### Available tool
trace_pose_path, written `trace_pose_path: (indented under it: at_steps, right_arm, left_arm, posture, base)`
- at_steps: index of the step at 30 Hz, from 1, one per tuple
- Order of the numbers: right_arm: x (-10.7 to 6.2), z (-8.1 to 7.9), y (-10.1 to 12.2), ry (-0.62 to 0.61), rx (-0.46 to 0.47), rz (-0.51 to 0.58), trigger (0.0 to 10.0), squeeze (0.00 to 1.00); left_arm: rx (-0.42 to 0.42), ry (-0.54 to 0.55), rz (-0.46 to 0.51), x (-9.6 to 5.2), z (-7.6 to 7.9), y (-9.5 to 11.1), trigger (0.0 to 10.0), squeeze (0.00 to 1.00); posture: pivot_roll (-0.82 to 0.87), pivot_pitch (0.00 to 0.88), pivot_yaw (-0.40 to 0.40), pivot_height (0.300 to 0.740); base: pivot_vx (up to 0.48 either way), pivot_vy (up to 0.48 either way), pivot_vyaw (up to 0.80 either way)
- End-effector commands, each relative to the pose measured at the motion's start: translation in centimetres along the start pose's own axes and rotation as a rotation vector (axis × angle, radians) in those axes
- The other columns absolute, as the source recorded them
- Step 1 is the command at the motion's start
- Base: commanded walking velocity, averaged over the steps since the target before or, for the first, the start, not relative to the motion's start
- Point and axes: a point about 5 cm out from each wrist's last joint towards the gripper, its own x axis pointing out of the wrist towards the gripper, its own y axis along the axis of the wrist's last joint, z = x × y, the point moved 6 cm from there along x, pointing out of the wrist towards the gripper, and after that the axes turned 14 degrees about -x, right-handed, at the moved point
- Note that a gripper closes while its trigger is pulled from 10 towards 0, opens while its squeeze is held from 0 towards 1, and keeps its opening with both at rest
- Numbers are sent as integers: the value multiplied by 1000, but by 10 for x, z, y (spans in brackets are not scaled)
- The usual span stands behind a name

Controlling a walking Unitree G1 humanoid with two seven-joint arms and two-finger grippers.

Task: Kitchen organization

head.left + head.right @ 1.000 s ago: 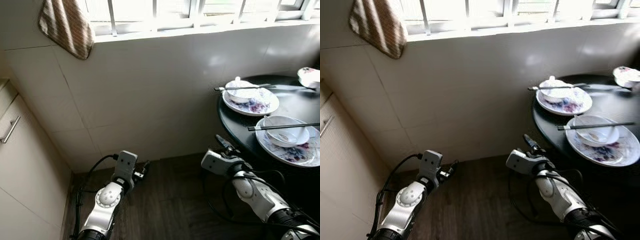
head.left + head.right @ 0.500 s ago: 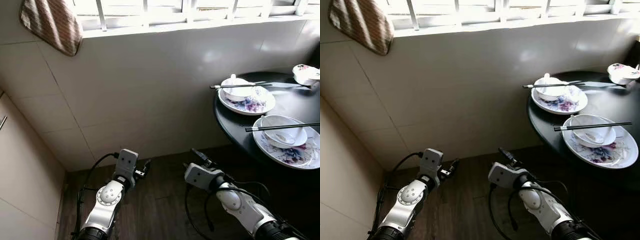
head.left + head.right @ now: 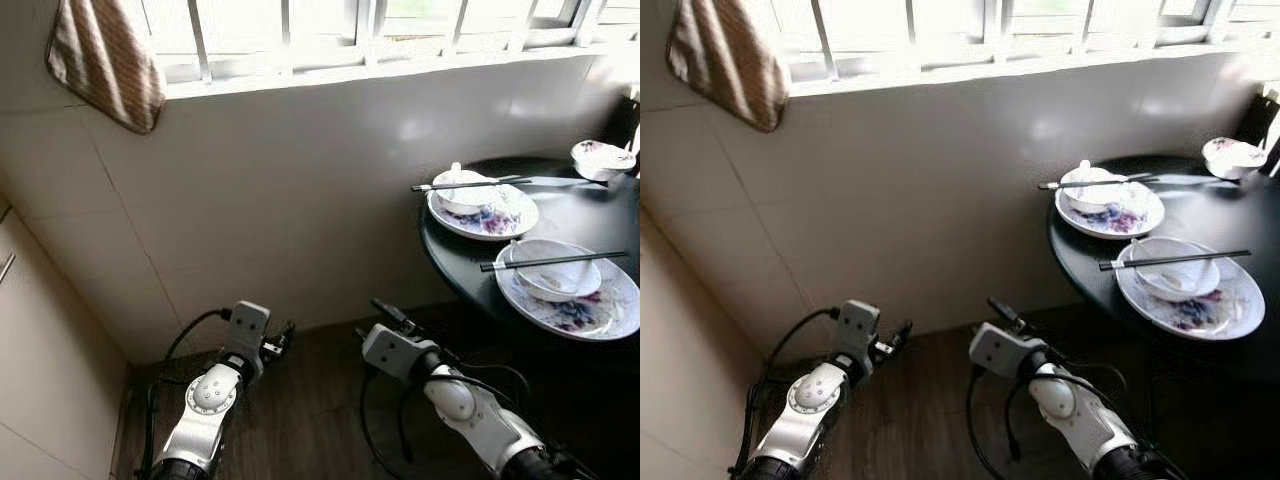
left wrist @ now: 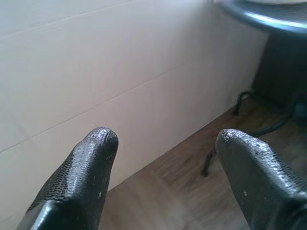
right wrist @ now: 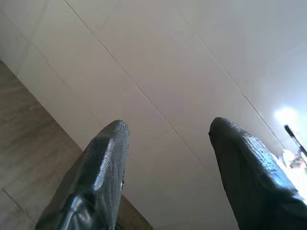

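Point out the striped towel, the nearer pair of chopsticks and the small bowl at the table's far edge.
striped towel point(image 3: 105, 62): left eye view, middle of the cloth.
nearer chopsticks point(image 3: 553, 262): left eye view, mid-length.
small bowl point(image 3: 601, 160): left eye view, its side wall.

A round table point(image 3: 470, 262) with a glossy black top stands at the right. On it lie two white plates with purple and blue floral patterns, the far plate point(image 3: 497, 215) and the near plate point(image 3: 600, 300). Each carries a white bowl point(image 3: 553, 270) crossed by black chopsticks point(image 3: 553, 261) with pale tips. A small white dish point(image 3: 602, 157) with a pink and purple print sits at the table's far edge. The wall tiles point(image 3: 300, 200) are off-white with thin grey joints. A brown and cream striped towel point(image 3: 105, 58) hangs at the window. The floor point(image 3: 320, 410) is dark brown wood. Both arms are silver with black fingers point(image 4: 86, 172); cabinet point(image 3: 40, 370) beige
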Motion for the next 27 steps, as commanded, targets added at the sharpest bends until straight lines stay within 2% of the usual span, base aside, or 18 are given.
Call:
trace_pose_path:
  at_steps: [1, 4, 11, 16, 18, 22, 27]
  right_arm:
    - [2, 0, 5, -5, 2, 16, 10000, 0]
    - [2, 0, 6, -3, 5, 16, 10000, 0]
    - [3, -1, 4, 3, 24, 6, 10000, 0]
    - [4, 1, 5, -6, 36, 8, 10000, 0]
    - [4, 5, 10, -20, 30, 36, 10000, 0]
    - [4, 2, 10, -9, -1, 30, 10000, 0]
    - [4, 2, 10, -10, 3, 33, 10000, 0]
  left_arm:
    - [4, 11, -8, -2, -4, -1, 10000, 0]
    - [8, 8, -5, -2, -3, -1, 10000, 0]
    - [-1, 0, 8, -2, -2, 1, 10000, 0]
    - [2, 3, -6, -2, -2, -1, 10000, 0]
    - [-2, 2, 7, -2, -2, 0, 10000, 0]
    - [14, 2, -1, -1, -1, 0, 10000, 0]
    - [0, 8, 9, -2, -3, 1, 10000, 0]
  posture:
    - [32, 0, 35, 740]
    - [33, 0, 35, 740]
    - [34, 0, 34, 740]
    - [34, 0, 33, 740]
    - [34, 0, 33, 740]
    - [34, 0, 33, 740]
    - [37, 0, 32, 740]
  base:
    - [244, 0, 0]
    - [254, 0, 0]
    - [0, 0, 0]
    - [0, 0, -688]
    - [386, 0, -800]
    - [480, 0, 0]
    - [0, 0, 0]
